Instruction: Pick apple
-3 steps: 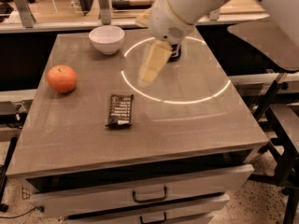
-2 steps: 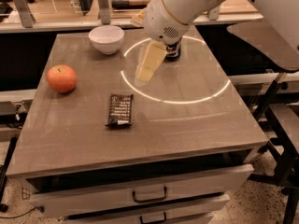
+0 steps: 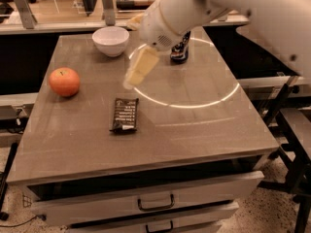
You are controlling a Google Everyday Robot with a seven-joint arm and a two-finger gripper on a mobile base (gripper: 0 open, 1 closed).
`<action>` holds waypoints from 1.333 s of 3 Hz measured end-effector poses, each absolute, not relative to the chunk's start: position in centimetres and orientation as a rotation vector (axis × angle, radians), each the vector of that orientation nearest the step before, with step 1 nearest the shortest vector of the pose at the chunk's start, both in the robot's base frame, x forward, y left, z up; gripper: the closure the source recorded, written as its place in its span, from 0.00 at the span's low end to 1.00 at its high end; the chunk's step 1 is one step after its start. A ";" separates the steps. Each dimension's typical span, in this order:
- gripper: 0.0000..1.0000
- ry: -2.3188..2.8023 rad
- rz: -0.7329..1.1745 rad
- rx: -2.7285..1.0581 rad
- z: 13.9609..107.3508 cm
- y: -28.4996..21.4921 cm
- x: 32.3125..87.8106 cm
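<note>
The apple is a round orange-red fruit resting on the left side of the grey table top, near its left edge. My gripper hangs over the middle of the table, pointing down and to the left, well to the right of the apple and apart from it. Nothing is seen held in it. The white arm reaches in from the upper right.
A white bowl stands at the back left. A dark snack bar lies in the middle, below the gripper. A small dark object stands behind the arm. Drawers sit under the table. A metal frame stands at the right.
The gripper has moved left across the table, closer to the apple. The apple, bowl and snack bar have not moved.
</note>
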State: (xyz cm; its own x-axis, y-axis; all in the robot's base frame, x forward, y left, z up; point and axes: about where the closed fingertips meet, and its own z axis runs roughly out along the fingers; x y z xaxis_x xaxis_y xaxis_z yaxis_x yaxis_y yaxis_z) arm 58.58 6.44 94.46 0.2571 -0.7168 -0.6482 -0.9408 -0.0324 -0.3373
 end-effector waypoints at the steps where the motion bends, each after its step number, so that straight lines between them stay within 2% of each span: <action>1: 0.00 1.445 0.520 -1.731 92.4 10.8 61.0; 2: 0.00 1.382 0.709 -1.669 90.7 16.3 62.7; 3: 0.00 1.342 0.901 -1.642 89.1 21.4 62.0; 4: 0.00 1.322 1.014 -1.639 88.1 24.8 60.8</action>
